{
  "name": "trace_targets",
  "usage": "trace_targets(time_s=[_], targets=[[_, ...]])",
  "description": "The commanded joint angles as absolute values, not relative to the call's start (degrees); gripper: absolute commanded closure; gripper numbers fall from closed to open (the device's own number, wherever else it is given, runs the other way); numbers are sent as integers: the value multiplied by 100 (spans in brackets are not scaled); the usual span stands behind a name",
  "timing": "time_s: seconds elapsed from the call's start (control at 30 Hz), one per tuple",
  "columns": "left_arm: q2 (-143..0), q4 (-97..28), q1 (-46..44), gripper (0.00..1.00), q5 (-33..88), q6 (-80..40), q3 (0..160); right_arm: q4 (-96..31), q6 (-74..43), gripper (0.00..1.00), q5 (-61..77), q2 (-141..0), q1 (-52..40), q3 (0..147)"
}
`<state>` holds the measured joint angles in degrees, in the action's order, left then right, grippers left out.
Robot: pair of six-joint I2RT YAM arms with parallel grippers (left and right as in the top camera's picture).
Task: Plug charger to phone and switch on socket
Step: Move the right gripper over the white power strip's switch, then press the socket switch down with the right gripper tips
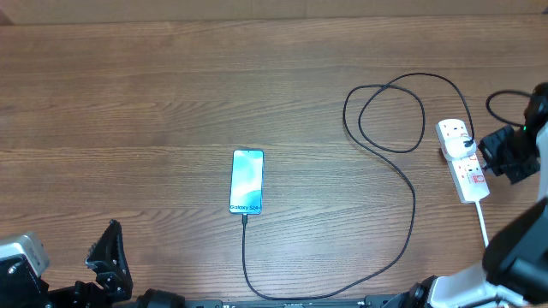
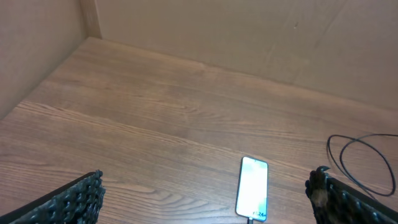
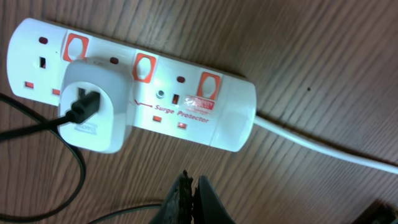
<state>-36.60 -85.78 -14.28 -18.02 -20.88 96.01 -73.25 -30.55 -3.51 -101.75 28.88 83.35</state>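
Wooden tabletop (image 1: 128,103): brown grain.
Left pincer (image 2: 205,177): spread wide, empty.
Phone: slim lit light-blue smartphone (image 1: 247,181), centre, cable tip at its near end.
Charger: thin black cable (image 1: 409,184), looped rightward.
Socket: white plastic power strip (image 1: 463,164), far right.
Right pincer (image 3: 188,186): pressed together, beside strip.

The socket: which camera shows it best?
The right wrist view: the socket fills the frame, switches and plugged-in adapter clear. Overhead shows it small near the right edge; the left wrist view misses it.
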Motion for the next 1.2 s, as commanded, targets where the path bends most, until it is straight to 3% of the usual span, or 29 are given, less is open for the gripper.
trace_targets(time_s=[0.0, 1.17], targets=[[-3667, -8567, -1481, 0, -1900, -2143, 9566, -7432, -2794, 96, -329, -10573, 2899, 8774], [-3667, -8569, -1481, 0, -1900, -2143, 9566, -6372, -2526, 96, 185, -11522, 2899, 8836]])
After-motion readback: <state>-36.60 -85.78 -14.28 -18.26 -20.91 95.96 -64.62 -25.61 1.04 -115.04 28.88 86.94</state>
